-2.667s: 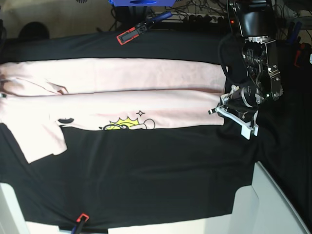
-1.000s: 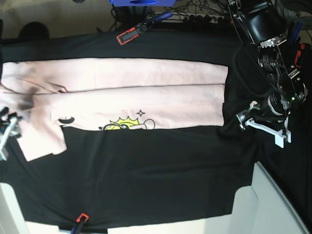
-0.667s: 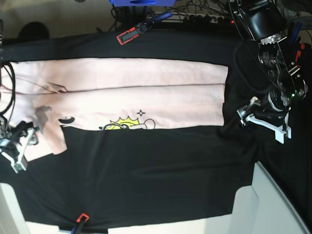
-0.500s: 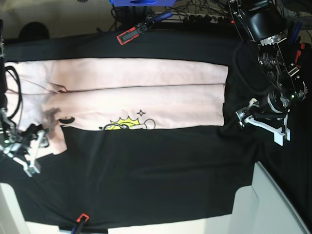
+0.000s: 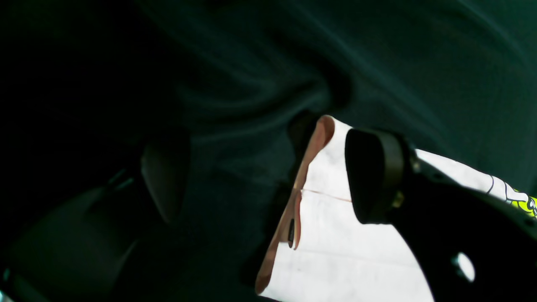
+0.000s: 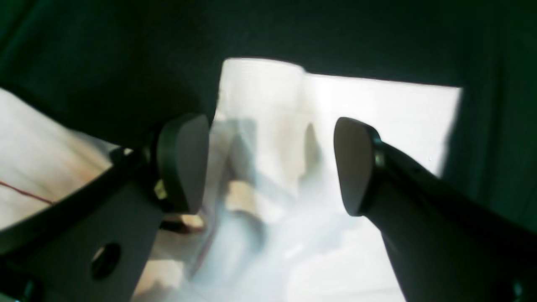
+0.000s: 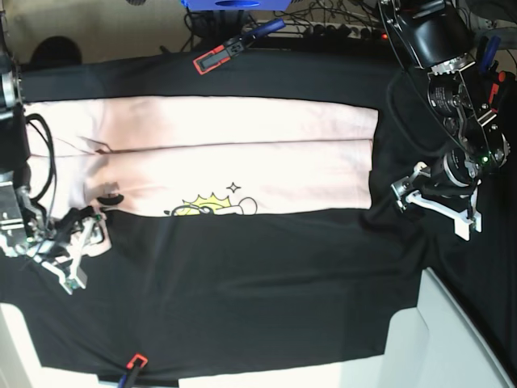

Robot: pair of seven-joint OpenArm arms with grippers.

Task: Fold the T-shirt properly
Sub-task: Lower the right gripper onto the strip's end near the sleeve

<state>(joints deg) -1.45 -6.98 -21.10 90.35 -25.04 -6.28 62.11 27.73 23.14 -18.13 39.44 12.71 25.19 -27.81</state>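
The right tool [image 7: 71, 250] has swung in over the loose sleeve of the T-shirt [image 7: 242, 153], jaws wide and empty; the sleeve fold looks next. The left tool [image 7: 432, 202] waits wide beside the hem above the surface [image 7: 258, 283]

T-shirt [image 7: 234, 149]: pale pink, with a yellow cartoon graphic [image 7: 200, 206] outlined in black at its 6 o'clock edge. Table cloth [image 7: 258, 283]: plain black. Clamp [image 7: 212, 58] at 12 o'clock: red and black with blue handle.
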